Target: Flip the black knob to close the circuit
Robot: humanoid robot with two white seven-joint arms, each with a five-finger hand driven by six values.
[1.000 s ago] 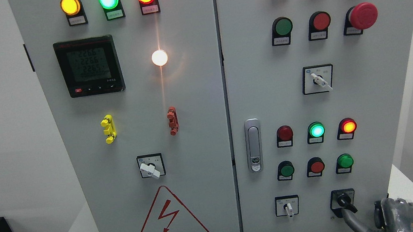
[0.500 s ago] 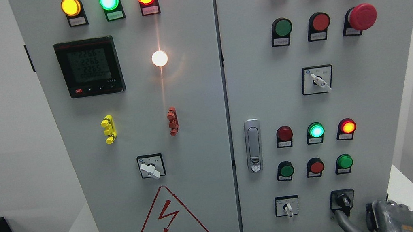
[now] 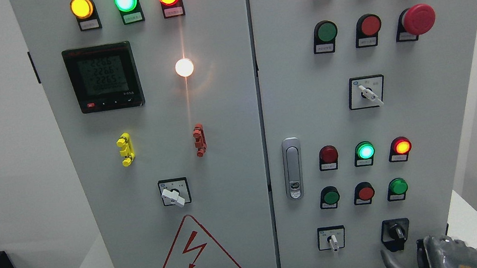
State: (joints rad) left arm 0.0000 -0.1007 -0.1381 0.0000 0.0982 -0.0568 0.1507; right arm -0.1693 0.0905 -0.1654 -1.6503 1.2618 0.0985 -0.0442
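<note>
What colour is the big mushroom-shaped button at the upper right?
The mushroom button is red, seen in the head view.

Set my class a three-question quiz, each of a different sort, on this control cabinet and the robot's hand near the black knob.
1. True or false: the right hand grips the black knob.
2. Multiple choice: the black knob sits at the cabinet's (A) upper left, (B) lower right, (C) centre beside the door handle.
3. Fill in: the large mushroom-shaped button on the right door is coloured ____.

Key: 1 false, the hand sits below and to the right of the knob, apart from it; 2 B; 3 red.
</note>
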